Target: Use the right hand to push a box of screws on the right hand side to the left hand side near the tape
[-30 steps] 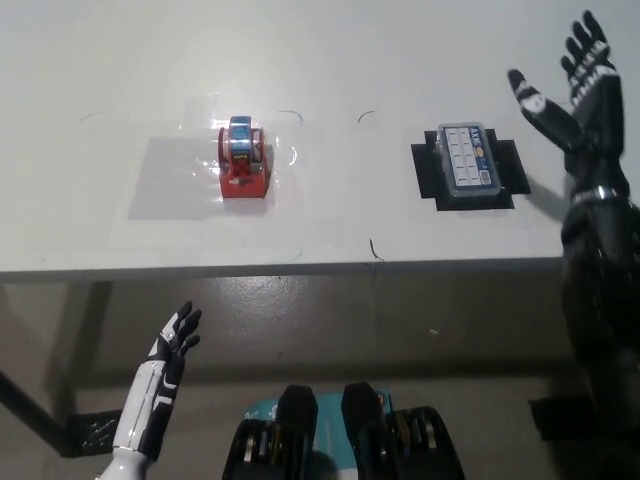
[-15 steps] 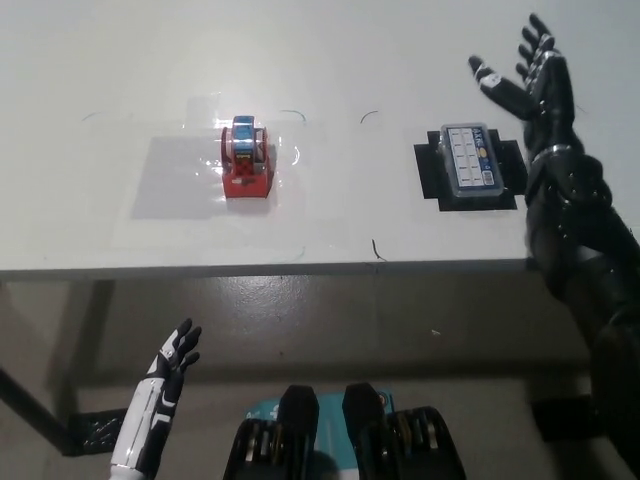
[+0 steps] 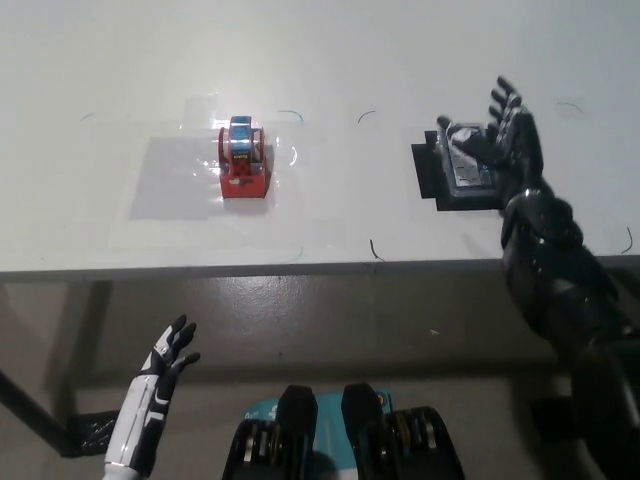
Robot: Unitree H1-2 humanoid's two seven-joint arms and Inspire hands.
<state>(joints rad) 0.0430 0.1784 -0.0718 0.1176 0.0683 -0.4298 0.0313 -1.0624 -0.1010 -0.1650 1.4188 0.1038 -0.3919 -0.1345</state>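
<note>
The box of screws point(image 3: 463, 172), a clear plastic case, lies on a black mat point(image 3: 428, 172) on the right part of the white table. My black right hand point(image 3: 500, 145) is open and hangs over the box's right side, hiding part of it; I cannot tell whether it touches the box. The red tape dispenser point(image 3: 243, 160) stands on the left part of the table, well apart from the box. My white left hand point(image 3: 165, 355) rests open below the table's front edge at the lower left.
The white table point(image 3: 330, 60) runs across the whole view, with its front edge point(image 3: 300, 268) just below the objects. Thin pen marks point(image 3: 368, 115) dot the surface between the dispenser and the mat. Floor shows below the edge.
My right hand has come down and leftward from the far right until it is over the box's right side. The box and the dispenser have stayed put. The left hand has barely shifted.
</note>
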